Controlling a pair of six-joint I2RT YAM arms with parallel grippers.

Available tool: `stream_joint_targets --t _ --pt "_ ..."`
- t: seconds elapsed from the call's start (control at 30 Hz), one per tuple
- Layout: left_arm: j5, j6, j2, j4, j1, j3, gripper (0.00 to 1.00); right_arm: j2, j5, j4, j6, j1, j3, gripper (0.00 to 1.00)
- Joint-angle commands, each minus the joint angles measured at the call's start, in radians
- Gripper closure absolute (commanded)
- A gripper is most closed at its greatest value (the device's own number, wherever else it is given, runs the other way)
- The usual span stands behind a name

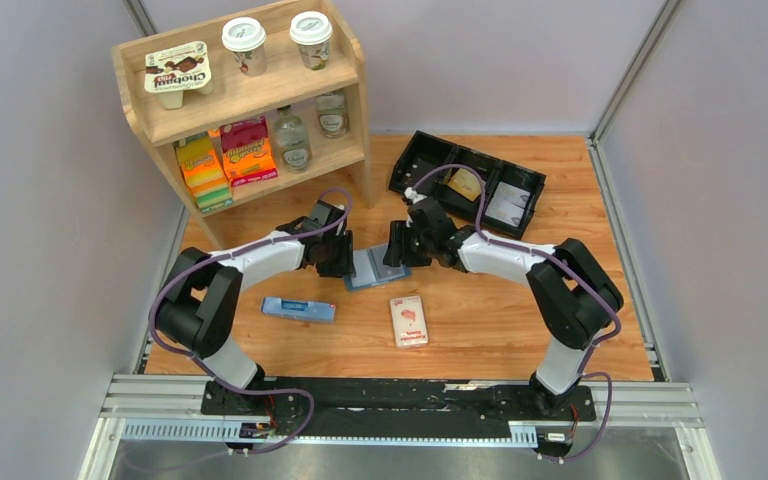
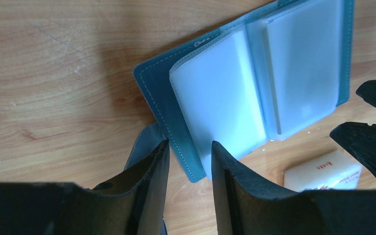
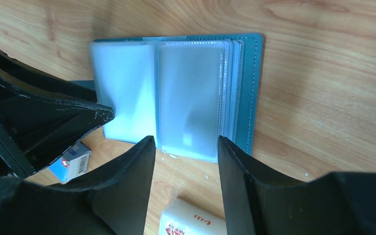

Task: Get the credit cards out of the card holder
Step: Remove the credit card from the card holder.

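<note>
The card holder point(image 1: 373, 268), one only, lies open and flat in the middle of the wooden table point(image 1: 500, 320); the left gripper point(image 1: 338, 258) is at its left edge and the right gripper point(image 1: 397, 247) at its right.

Two cards show only from above: a tan-gold credit card point(image 1: 465, 185) in the middle compartment of the black tray point(image 1: 420, 165); a greyish credit card point(image 1: 507, 205) in the right compartment; both well apart from the holder.

One narrow blue box point(image 1: 299, 309) and one white pack point(image 1: 409, 320) lie nearer the arms.

Only the wrist views show the holder's clear sleeves point(image 3: 191, 88) and pale stitching; the left gripper's fingers point(image 2: 149, 176) are spread, straddling a corner of the holder; the right gripper's fingers point(image 3: 237, 171) are spread too, either side of the sleeves' near edge; neither clasps anything.
</note>
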State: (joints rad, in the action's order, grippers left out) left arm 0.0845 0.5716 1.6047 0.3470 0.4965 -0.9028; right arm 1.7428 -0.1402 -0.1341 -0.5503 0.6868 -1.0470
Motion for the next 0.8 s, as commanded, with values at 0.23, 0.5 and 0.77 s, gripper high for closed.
stream_joint_targets --t 0.23,0.5,0.77 --pt "0.006 0.014 0.046 0.024 -0.004 -0.028 0.59 0.070 0.013 -0.002 0.056 0.028 -0.076 0.48" --pt "0.023 0.016 0.050 0.017 -0.006 -0.024 0.61 0.084 0.020 -0.021 0.056 0.037 -0.082 0.49" --pt "0.024 0.019 0.046 0.015 -0.006 -0.021 0.61 0.038 0.105 -0.038 0.076 0.045 -0.082 0.49"
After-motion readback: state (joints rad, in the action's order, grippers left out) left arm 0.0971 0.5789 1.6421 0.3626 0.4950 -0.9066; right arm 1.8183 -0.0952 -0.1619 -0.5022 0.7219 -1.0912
